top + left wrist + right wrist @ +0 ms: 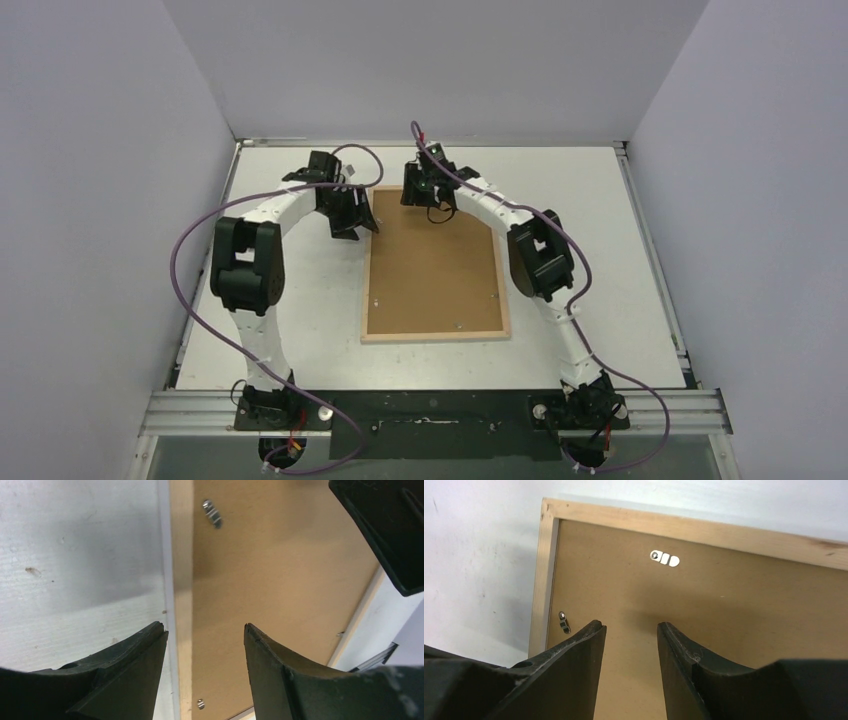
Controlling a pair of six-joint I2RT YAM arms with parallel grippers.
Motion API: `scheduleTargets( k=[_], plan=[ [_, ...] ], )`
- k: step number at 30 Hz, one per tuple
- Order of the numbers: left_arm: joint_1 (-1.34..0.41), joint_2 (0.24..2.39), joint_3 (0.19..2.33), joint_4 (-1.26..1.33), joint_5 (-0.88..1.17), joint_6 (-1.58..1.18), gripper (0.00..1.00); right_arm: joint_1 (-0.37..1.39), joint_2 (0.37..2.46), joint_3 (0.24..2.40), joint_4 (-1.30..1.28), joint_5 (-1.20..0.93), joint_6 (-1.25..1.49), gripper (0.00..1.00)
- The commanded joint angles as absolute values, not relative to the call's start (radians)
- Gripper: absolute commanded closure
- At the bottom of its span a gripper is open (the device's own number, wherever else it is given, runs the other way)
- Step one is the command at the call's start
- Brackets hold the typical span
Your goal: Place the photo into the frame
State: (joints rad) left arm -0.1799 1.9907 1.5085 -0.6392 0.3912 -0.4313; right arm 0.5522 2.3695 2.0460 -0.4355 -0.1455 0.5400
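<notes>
A robotics lab test cell: a white table (300,330) boxed in by plain pale walls (90,200) on three sides, a metal rail (190,412) along its near edge carrying two robot arms (245,265) (purple cables (173,265) looping beside them).

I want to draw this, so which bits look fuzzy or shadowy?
Left wrist view: the clip is blurry, and a grey shadow crosses the table and frame. Right wrist view: the white tab is sharp. Top view: even light.
</notes>
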Motion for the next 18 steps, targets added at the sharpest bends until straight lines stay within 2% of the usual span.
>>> scheduleTargets(
  k=[1,11,15,18],
  plan=[
    [-0.189,2.004,1.461,-0.627,0.335,-0.394,0.44,0.571,2.394,2.096,-0.338,-0.137,0.535,0.57],
    [-0.205,2.017,1.386,-0.588,0.329,-0.385,0.48,0.580,2.438,2.068,-0.295,-0.050,0.528,0.57],
    [-0.210,2.043,1.379,-0.592,0.344,-0.375,0.58,0.578,2.482,2.102,-0.304,-0.048,0.528,0.57],
    [-0.213,2.051,1.370,-0.601,0.344,-0.363,0.61,0.576,2.513,2.129,-0.318,-0.045,0.530,0.57]
  ],
)
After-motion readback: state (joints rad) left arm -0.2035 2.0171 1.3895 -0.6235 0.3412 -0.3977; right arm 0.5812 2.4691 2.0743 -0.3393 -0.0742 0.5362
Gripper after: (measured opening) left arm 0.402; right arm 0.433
